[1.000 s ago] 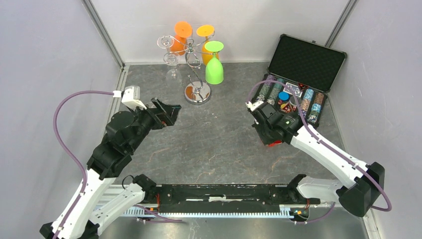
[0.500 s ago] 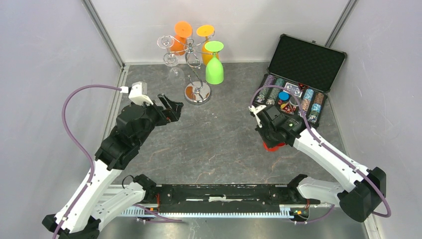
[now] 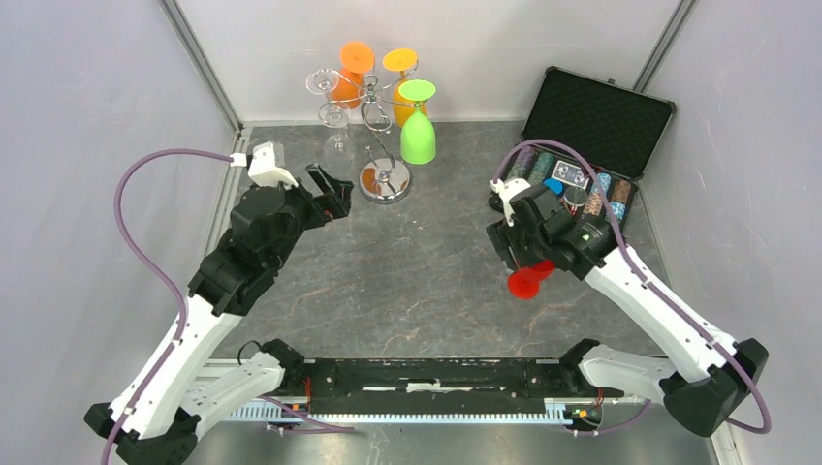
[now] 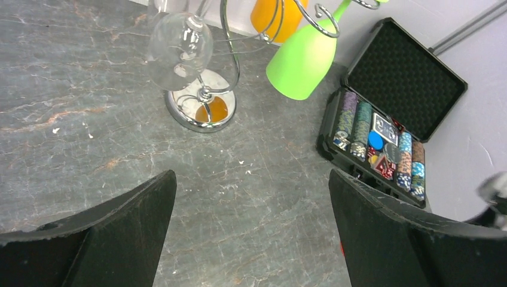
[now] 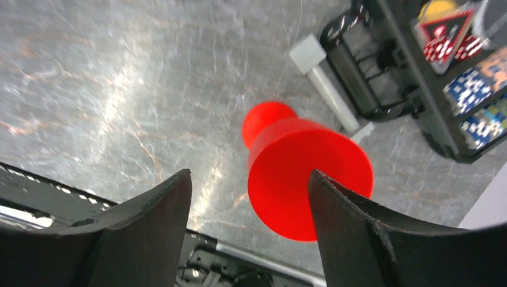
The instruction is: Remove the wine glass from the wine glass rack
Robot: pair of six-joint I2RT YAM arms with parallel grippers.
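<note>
The silver wine glass rack (image 3: 385, 180) stands at the back of the table, and green (image 3: 418, 128), orange (image 3: 349, 76) and clear (image 3: 326, 97) glasses hang from its arms. In the left wrist view the rack's base (image 4: 200, 113), a clear glass (image 4: 179, 51) and the green glass (image 4: 305, 57) lie ahead. My left gripper (image 3: 339, 197) (image 4: 252, 173) is open and empty, just left of the rack. A red wine glass (image 3: 524, 283) (image 5: 305, 173) rests on the table below my right gripper (image 3: 528, 254) (image 5: 250, 174). That gripper is open, its jaws apart over the glass's wide end.
An open black case (image 3: 596, 121) of poker chips sits at the back right, close behind the right arm, and shows in both wrist views (image 4: 394, 78) (image 5: 418, 113). Grey walls close in the table on three sides. The arms' base rail (image 3: 436, 378) runs along the near edge.
My right gripper has opened and drawn back, leaving the red glass on the table. My left arm has moved forward toward the rack with its jaws still open.
</note>
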